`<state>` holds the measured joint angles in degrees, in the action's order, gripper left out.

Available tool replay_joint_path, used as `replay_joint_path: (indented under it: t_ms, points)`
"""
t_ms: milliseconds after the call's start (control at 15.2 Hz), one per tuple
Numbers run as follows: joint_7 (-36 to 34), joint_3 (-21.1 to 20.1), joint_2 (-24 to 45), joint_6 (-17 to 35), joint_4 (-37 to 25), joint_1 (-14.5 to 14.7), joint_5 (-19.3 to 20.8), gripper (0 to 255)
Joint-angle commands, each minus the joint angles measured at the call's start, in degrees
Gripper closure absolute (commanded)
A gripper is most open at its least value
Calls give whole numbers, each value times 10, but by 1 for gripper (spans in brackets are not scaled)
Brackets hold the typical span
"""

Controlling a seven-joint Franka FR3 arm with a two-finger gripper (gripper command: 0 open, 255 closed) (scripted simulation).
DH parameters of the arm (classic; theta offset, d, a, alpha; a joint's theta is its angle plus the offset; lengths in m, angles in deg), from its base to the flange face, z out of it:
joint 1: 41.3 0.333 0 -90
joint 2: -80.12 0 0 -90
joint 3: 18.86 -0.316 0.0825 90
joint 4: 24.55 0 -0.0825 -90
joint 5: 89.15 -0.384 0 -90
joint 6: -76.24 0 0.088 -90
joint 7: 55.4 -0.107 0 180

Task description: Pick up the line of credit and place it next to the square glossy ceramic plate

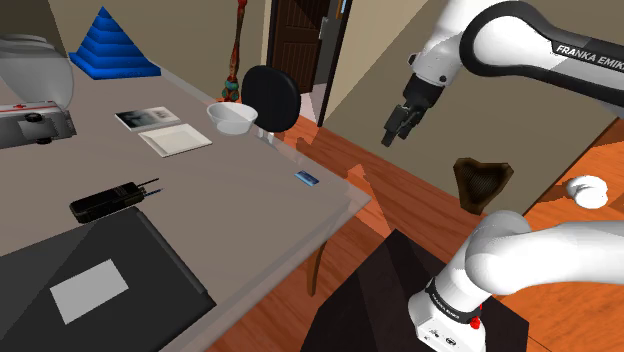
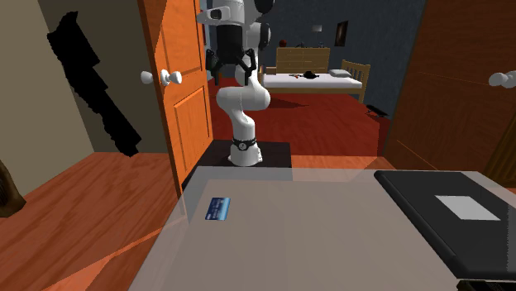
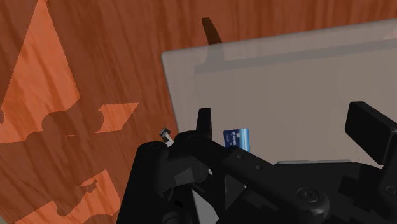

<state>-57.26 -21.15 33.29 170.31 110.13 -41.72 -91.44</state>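
Observation:
A small blue card [image 1: 307,178] lies flat on the grey table [image 1: 230,215], close to the edge at the shoulder view's right. Seen from the second exterior view, the card [image 2: 217,208] sits near the table's left far corner. A square white plate [image 1: 176,137] rests farther back on the table, well apart from the card. My black gripper [image 1: 397,128] hangs open high over the wooden floor, off the table's edge and holding nothing. Its fingers [image 2: 213,70] stand apart. In the wrist view the card [image 3: 236,137] shows far below the gripper [image 3: 287,127].
A white bowl [image 1: 232,118] and a booklet [image 1: 140,118] flank the plate. A black handset [image 1: 108,200] and a dark flat pad [image 1: 90,285] lie nearer the front. A blue stepped pyramid [image 1: 110,45] stands at the back. A black chair [image 1: 270,98] is behind the table; an orange door [image 2: 178,91] stands beside my stand.

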Motion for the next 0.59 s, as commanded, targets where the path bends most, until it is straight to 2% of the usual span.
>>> replay_joint_path:
  t_ms: [0,528]
  points:
    - [0,0,0,0,0,0,0,0]
    - [20,1,35,250,132,3,-1,0]
